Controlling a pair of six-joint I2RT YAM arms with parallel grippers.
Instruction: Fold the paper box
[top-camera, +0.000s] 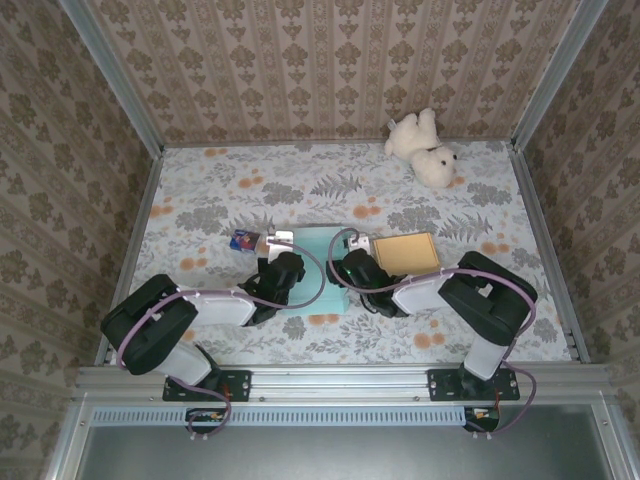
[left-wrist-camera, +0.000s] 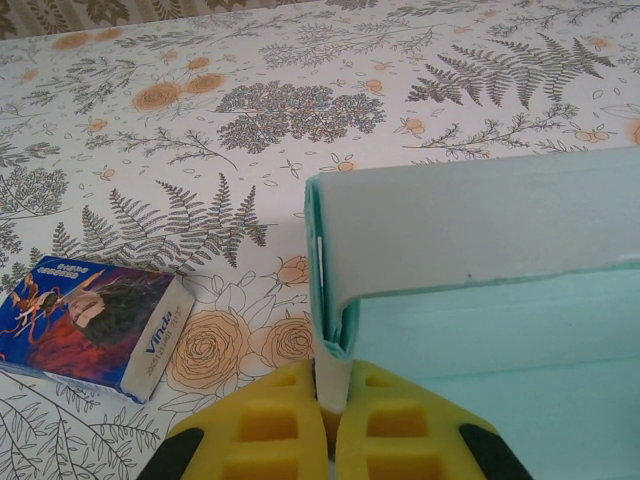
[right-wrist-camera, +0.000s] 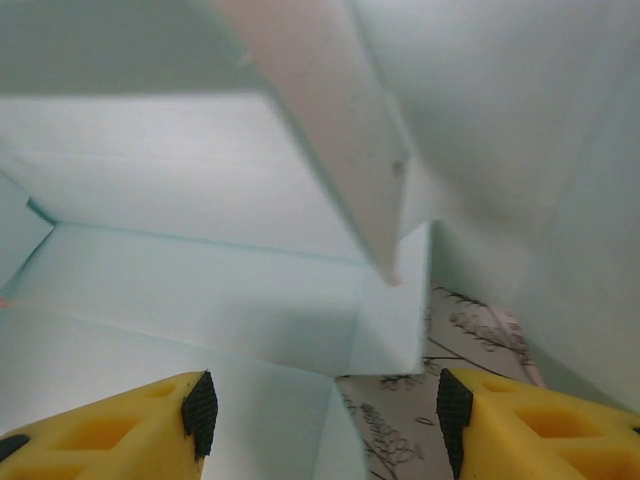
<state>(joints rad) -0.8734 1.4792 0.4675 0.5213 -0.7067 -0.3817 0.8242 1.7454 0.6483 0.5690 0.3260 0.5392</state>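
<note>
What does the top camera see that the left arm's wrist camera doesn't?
Top, not left wrist: the white teddy bear at the far edge and a tan rectangle. Left wrist, not top: the yellow left fingers shut on the paper box's wall. Both: that teal box, the blue packet, the flowery tablecloth.

At the middle of the top view we find the paper box on the table — a small packet just left of it, a flat pad just right. A toy bear lies well apart, upper right.
</note>
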